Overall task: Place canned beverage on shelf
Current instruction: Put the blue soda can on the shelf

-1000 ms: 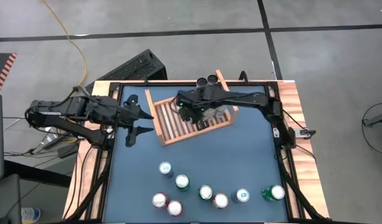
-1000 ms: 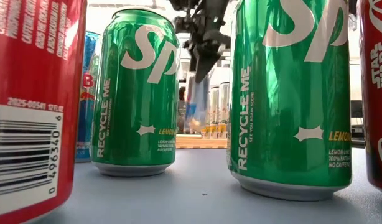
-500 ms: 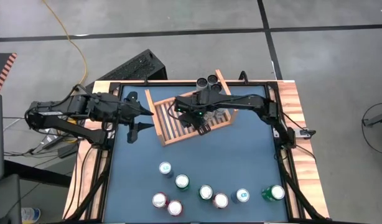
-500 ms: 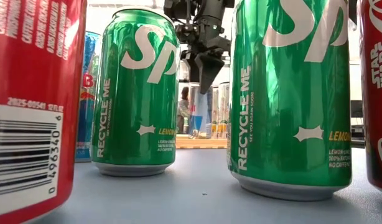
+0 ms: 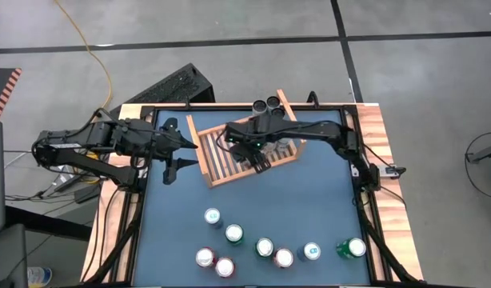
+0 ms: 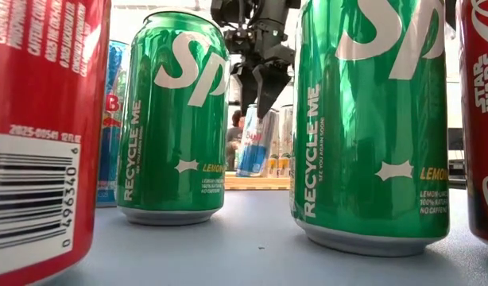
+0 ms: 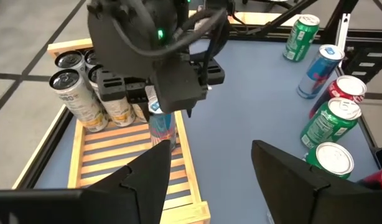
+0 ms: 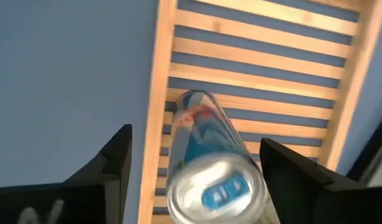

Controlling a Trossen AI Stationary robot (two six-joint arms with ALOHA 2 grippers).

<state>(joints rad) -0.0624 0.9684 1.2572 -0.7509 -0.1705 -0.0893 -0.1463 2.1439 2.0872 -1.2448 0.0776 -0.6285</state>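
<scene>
Opening wide now, right hand (image 8: 191,180) letting go of the blue can (image 8: 209,162), leaving it tilted on the shelf (image 5: 229,164) by its front board; left hand (image 5: 175,156) waiting half open beside.

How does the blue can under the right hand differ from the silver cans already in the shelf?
The blue can is slim, blue and silver, and leans tilted between the right hand's open fingers. The silver cans are pale with yellow bottoms, stand upright and sit grouped at one end. All rest on the slatted shelf.
</scene>
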